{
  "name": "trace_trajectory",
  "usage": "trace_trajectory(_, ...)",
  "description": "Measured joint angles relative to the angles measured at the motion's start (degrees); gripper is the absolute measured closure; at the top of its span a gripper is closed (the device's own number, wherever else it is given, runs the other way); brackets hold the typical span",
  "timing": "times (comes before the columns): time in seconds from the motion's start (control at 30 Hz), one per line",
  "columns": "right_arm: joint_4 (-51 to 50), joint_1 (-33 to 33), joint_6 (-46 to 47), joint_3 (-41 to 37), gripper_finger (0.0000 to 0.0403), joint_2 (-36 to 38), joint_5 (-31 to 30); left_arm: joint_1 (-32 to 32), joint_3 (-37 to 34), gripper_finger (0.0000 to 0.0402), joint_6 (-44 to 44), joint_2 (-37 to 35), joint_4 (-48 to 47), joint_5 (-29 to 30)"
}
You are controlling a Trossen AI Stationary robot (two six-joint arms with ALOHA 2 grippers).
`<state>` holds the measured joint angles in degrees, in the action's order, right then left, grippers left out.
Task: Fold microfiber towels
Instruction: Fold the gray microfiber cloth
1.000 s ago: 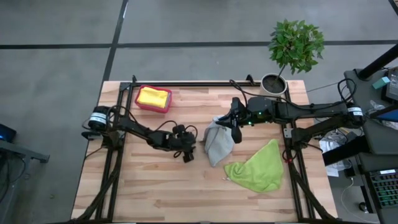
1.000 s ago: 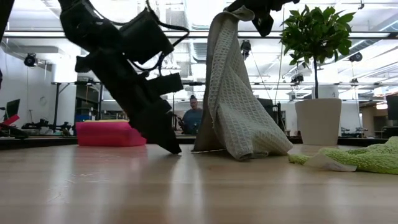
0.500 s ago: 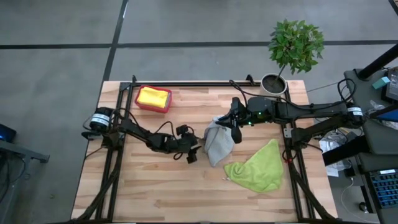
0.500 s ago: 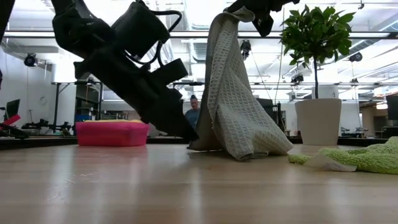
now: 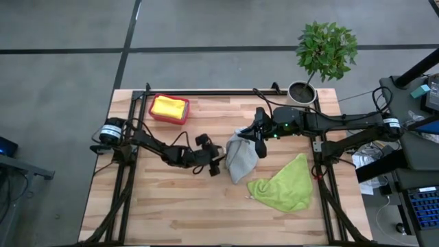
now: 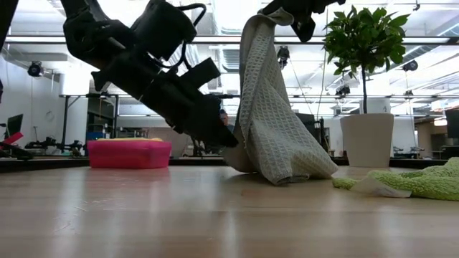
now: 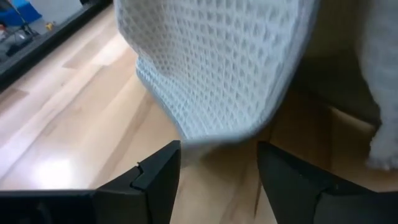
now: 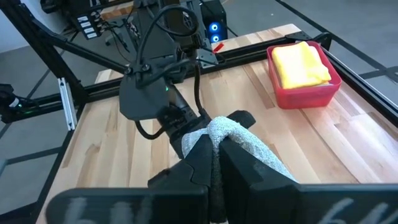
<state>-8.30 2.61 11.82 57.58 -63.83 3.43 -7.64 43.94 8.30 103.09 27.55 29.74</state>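
A grey waffle-weave towel hangs at mid-table from my right gripper, which is shut on its top end. Its lower folds lie on the table. My left gripper is open, slanting down just left of the towel. The towel's hanging lower edge is right in front of its two fingers. A lime green towel lies crumpled on the table to the right. A yellow towel lies in the pink-red bin at the far left. My right gripper pinches the grey towel's bunched top end between its two fingers, reaching in from the table's right side, nearly level. The towel hangs slack below them, with its lower folds on the table. My left gripper is close to the lower edge; I cannot tell whether it touches.
A potted plant stands at the table's far right corner. Black frame rails run along the far and side edges. Bare wood lies along the near side of the table.
My left gripper has tipped up from a steep downward slant to a shallower one. Its fingertips have risen off the table and gone right, up to the grey towel's lower edge. It has stayed open. The towel and my right gripper have kept still.
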Motion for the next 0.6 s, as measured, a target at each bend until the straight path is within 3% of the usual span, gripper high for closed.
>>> trace_trajectory(0.3,0.0,0.0,-0.1,-0.1,0.0394,0.0,0.0,1.1,-0.3,0.0219,-2.8,1.1,2.1,-0.6)
trace_trajectory(0.4,0.1,0.0,-0.1,-0.1,0.0394,0.0,-0.1,1.2,0.2,0.0265,-3.1,2.8,2.5,-2.1)
trace_trajectory(0.53,0.4,-0.1,-0.1,-0.1,0.0394,0.0,-0.1,1.2,0.4,0.0373,-3.1,4.4,2.3,-3.3)
trace_trajectory(0.6,0.6,-0.3,0.2,-0.1,0.0394,0.0,-0.1,1.2,0.4,0.0391,-4.0,3.9,1.3,-3.4)
